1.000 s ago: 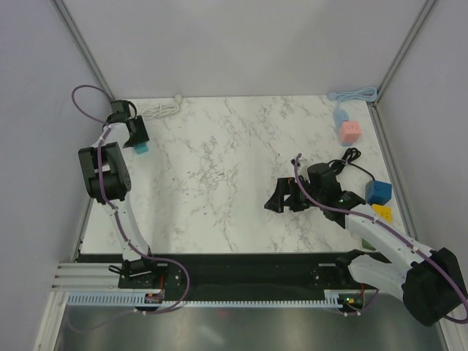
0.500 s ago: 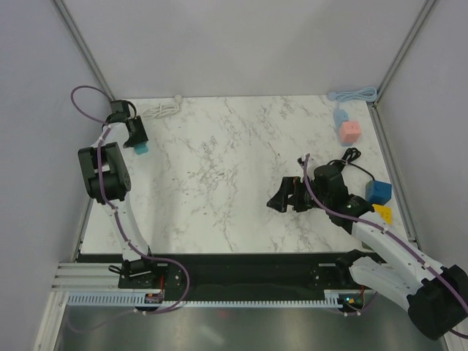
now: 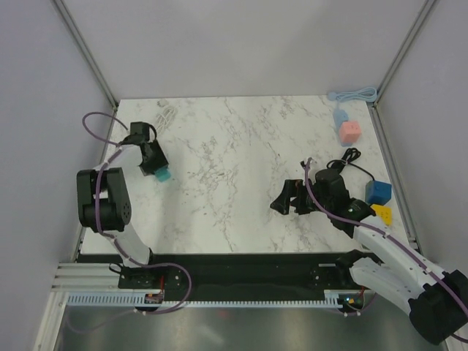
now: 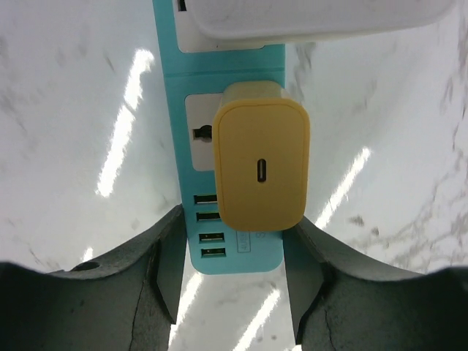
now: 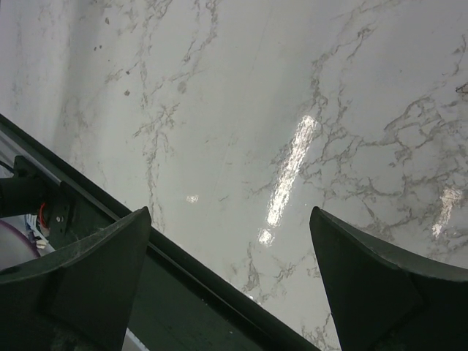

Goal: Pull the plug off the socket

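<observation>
Clamps left hand (image 4: 232, 245) on teal socket strip (image 4: 219, 69) at worktop (image 4: 73, 110) left, yellow plug (image 4: 262, 164) seated in it; spreads right hand (image 5: 228, 219) apart, empty; probably light, rigid, slick; pinch its side faces.

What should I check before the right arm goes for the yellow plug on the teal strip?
1. Hold: left gripper clamps teal power strip, ok.
2. Access: yellow plug exposed for grasping, ok.
3. Hand: right gripper open and empty, ok.
4. Reach: right gripper at the yellow plug, not ok; it is far across the table.
5. Room: finger space beside the white adapter, cannot tell.
</observation>
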Tool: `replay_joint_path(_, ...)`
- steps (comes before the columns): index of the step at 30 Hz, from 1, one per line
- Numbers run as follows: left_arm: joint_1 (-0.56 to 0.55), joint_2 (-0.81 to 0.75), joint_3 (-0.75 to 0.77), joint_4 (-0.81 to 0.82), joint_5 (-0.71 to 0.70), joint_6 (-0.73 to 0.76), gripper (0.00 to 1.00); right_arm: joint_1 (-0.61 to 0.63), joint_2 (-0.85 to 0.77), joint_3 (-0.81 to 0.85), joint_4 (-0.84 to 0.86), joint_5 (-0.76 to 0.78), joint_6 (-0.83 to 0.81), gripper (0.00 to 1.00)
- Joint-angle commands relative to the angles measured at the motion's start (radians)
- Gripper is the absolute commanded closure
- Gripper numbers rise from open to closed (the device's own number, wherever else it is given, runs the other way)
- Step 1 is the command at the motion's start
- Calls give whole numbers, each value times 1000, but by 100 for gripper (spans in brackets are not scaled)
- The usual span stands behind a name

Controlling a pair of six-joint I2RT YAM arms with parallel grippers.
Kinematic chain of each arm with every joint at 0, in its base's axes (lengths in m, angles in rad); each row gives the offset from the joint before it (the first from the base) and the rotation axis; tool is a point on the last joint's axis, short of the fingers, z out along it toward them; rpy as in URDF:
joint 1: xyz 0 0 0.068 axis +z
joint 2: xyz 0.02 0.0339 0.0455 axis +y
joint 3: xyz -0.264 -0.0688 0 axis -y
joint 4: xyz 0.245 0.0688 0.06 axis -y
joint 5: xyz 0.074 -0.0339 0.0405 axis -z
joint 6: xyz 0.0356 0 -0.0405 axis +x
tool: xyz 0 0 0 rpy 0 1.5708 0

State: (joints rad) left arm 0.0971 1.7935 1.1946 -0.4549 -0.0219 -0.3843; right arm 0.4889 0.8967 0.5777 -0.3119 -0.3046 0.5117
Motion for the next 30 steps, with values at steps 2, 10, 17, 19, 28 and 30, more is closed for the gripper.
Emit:
replay_joint_path(2, -184, -181, -206, -76, -73, -171, 98, 2, 4, -27, 28, 27, -27, 2)
replay_joint_path(10, -440, -627, -567, -87, -84, -508, 98, 2, 45, -16, 13, -40, -71, 2)
replay_joint_path(17, -695, -778, -696, -100, -108, -723, 98, 4, 76, -10, 19, -82, -64, 2)
replay_joint_path(19, -756, -748, -669, -103, -116, -722, 96, 4, 88, -6, 19, -82, -67, 2)
replay_joint_path(28, -807, -822, -560, -122, -73, -605, 0, 4, 93, -13, 20, -105, -96, 2)
replay_joint_path(30, -807, -876, -526, -140, -62, -567, 0, 4, 91, -16, 26, -99, -99, 2)
